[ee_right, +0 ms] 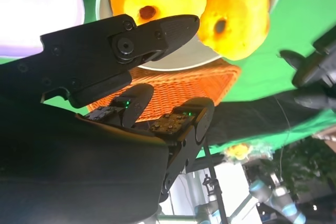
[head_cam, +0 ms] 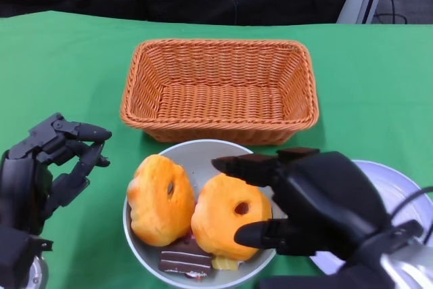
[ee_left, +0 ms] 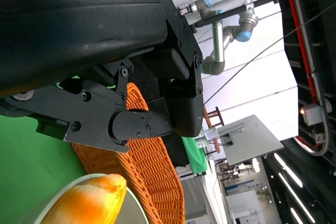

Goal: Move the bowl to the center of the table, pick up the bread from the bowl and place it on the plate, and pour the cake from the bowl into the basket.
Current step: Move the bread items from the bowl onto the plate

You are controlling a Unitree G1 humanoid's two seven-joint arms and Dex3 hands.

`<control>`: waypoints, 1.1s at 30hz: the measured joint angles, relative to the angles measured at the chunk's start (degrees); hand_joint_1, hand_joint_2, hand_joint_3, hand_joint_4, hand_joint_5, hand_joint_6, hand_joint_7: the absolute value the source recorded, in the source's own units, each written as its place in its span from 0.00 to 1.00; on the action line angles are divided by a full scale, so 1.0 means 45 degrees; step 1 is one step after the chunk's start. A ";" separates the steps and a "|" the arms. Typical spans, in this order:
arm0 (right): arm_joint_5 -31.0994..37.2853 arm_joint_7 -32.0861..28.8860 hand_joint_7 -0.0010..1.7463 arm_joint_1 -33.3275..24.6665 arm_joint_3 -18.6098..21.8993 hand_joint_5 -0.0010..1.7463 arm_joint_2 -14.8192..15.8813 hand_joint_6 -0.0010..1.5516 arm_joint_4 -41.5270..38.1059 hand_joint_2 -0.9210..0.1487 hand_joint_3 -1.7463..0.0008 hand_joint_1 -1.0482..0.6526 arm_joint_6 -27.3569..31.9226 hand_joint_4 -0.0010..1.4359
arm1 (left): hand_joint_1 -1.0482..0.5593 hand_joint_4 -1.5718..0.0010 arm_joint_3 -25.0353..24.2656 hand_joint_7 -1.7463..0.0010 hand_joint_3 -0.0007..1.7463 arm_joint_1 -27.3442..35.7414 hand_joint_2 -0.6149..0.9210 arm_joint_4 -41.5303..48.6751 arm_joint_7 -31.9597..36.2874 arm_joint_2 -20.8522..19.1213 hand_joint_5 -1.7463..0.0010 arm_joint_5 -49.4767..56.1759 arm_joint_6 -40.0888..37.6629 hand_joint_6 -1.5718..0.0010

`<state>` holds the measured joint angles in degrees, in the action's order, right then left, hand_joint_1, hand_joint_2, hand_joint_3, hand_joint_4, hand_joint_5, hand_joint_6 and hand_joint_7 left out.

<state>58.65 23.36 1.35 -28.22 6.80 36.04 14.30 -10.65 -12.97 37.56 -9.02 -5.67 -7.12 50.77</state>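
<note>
Bowl (head_cam: 203,150) rim nearly touched the basket (head_cam: 220,89) at 12 o'clock. Right hand (head_cam: 298,197) straddled one bread (head_cam: 223,218), fingers apart; left hand (head_cam: 51,160) hung shut, empty, at 9 o'clock.

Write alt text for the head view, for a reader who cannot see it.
The robot's right hand reaches over a grey bowl holding two orange bread rolls and a chocolate cake slice, fingers apart around the right roll. An empty wicker basket sits beyond on the green table, a plate is at right, and the left hand hovers shut.
</note>
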 measured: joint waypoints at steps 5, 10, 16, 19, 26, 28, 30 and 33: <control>0.0608 0.0079 0.00 0.0266 -0.0367 0.09 -0.0305 0.29 -0.0459 0.00 0.95 0.15 0.0053 0.33 | 0.54 0.52 0.0009 0.42 0.19 0.0000 1.00 0.0125 0.0002 0.0001 0.18 0.0061 0.0012 0.49; 0.0795 0.0079 0.00 0.0349 -0.0414 0.08 -0.0450 0.29 -0.0794 0.00 0.95 0.15 0.0050 0.34 | 0.54 0.52 0.0010 0.41 0.19 -0.0001 1.00 0.0170 0.0023 0.0019 0.18 0.0162 0.0015 0.49; 0.0838 0.0494 0.00 0.0460 -0.0496 0.06 -0.0479 0.25 -0.1012 0.00 0.93 0.15 0.0050 0.32 | 0.54 0.52 0.0011 0.41 0.19 -0.0001 1.00 0.0173 0.0033 0.0028 0.18 0.0199 0.0017 0.50; 0.0917 0.0883 0.00 0.0577 -0.0594 0.05 -0.0477 0.22 -0.1140 0.00 0.92 0.14 0.0045 0.31 | 0.54 0.52 0.0011 0.41 0.19 -0.0001 1.00 0.0172 0.0077 0.0030 0.18 0.0362 0.0017 0.50; 0.1334 0.1434 0.00 0.0789 -0.0814 0.03 -0.0465 0.18 -0.1239 0.00 0.90 0.10 0.0041 0.28 | 0.54 0.53 0.0009 0.40 0.20 -0.0001 1.00 0.0184 0.0150 0.0033 0.18 0.0426 0.0018 0.51; 0.1638 0.1680 0.00 0.0959 -0.0938 0.03 -0.0460 0.18 -0.1436 0.00 0.90 0.09 0.0028 0.28 | 0.55 0.53 0.0011 0.40 0.20 -0.0004 1.00 0.0246 0.0150 0.0033 0.18 0.0423 0.0022 0.51; 0.1728 0.1761 0.00 0.1075 -0.0962 0.03 -0.0463 0.17 -0.1677 0.00 0.90 0.08 0.0029 0.28 | 0.55 0.53 0.0013 0.40 0.20 -0.0005 1.00 0.0307 0.0149 0.0033 0.18 0.0425 0.0028 0.51; 0.1784 0.1807 0.00 0.1086 -0.0983 0.03 -0.0466 0.17 -0.1802 0.00 0.90 0.08 0.0030 0.28 | 0.55 0.53 0.0015 0.39 0.20 -0.0005 1.00 0.0326 0.0149 0.0033 0.18 0.0425 0.0040 0.51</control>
<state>66.68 31.49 6.24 -32.64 4.70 27.93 14.44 -10.59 -12.99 39.03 -8.34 -5.52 -5.20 50.95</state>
